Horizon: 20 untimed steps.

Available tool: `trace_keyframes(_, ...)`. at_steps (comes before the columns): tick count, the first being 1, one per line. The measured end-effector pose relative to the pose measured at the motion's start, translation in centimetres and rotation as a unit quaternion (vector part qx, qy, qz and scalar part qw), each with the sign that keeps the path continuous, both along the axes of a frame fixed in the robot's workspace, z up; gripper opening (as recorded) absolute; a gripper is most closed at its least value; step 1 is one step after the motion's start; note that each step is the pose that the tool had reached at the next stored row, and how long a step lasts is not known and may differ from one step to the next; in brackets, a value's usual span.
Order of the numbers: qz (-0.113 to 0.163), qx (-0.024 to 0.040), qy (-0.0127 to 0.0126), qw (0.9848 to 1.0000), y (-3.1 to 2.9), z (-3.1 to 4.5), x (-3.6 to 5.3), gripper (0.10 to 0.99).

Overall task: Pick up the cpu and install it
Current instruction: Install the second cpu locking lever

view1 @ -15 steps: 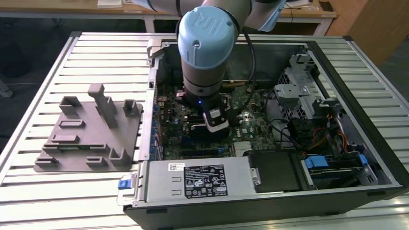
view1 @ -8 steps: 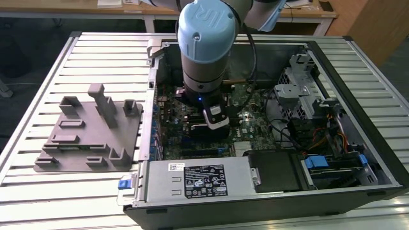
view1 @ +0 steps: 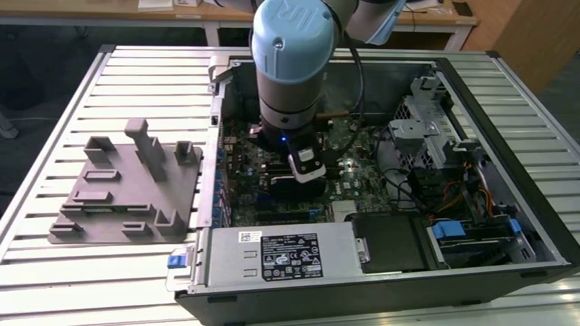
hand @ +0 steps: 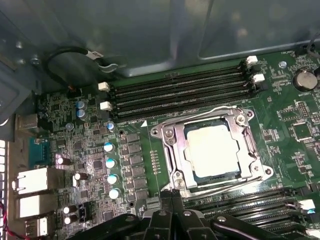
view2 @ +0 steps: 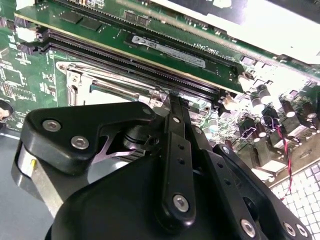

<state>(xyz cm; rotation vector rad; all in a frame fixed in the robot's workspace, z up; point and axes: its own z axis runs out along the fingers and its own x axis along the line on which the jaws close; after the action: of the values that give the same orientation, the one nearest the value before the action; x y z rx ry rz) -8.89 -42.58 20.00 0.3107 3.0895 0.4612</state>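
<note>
In the first wrist view the cpu [hand: 216, 150] lies flat in the motherboard socket [hand: 172, 150], its pale silver top showing inside the metal retention frame, so it appears to be seated already, not carried. The gripper [hand: 172, 197] shows at the edge of that same picture with its black fingers drawn together into a thin closed pair, nothing visible between them (the tips meet just short of the socket frame's near edge). From the gripper, the chip lies just beyond the fingertips and a little off to one side, near but not touching; the chip is square, so it has no long axis to speak of, and its sides run parallel with the memory slots [hand: 180, 92] that flank the socket. In the exterior view the arm [view1: 290, 81] reaches down into the open computer case [view1: 507, 224], its wrist hanging low over the green board, while the grey plastic tray [view1: 127, 197] with upright posts sits outside the case toward the exterior view's left, well apart from the arm.
</note>
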Motion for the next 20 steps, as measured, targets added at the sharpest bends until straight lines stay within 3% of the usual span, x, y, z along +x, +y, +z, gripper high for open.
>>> trace_keyframes(10, 0.000, -0.0095, 0.0000, 1.0000, 1.10, 0.00, 0.11, 0.106)
trace_keyframes(20, 0.000, -0.0107, 0.0004, 0.9999, 1.19, 0.19, 1.73, 0.106)
